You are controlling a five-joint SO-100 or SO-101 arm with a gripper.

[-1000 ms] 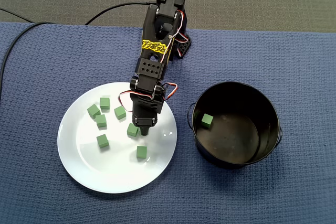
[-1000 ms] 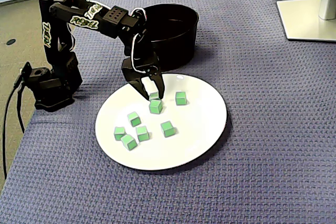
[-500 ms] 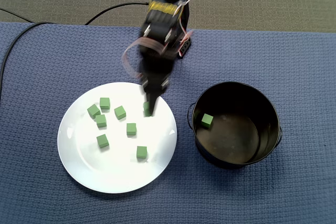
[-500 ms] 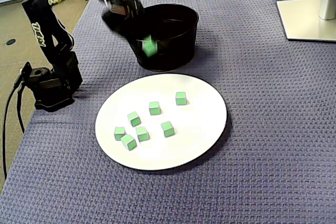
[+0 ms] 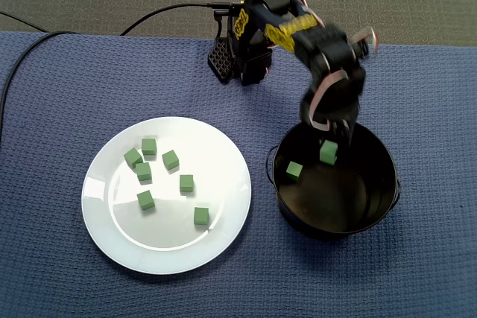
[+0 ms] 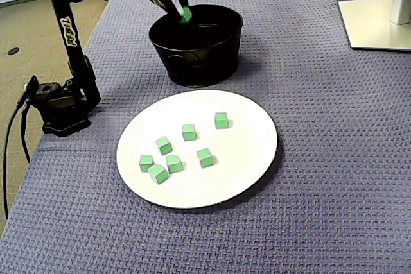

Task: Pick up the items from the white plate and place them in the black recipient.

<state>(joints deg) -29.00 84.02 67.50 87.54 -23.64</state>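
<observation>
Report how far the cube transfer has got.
Done: one cube lies inside the black pot. In hand: the fingers grip a second cube above the pot's opening. Left: seven cubes sit on the white plate.

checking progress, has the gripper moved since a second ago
Yes. The gripper went from over the plate rightward to above the pot, holding a cube.

Cube (image 5: pixel 329 153) off plate (image 5: pixel 168 247), above pot (image 5: pixel 339 206)
</observation>
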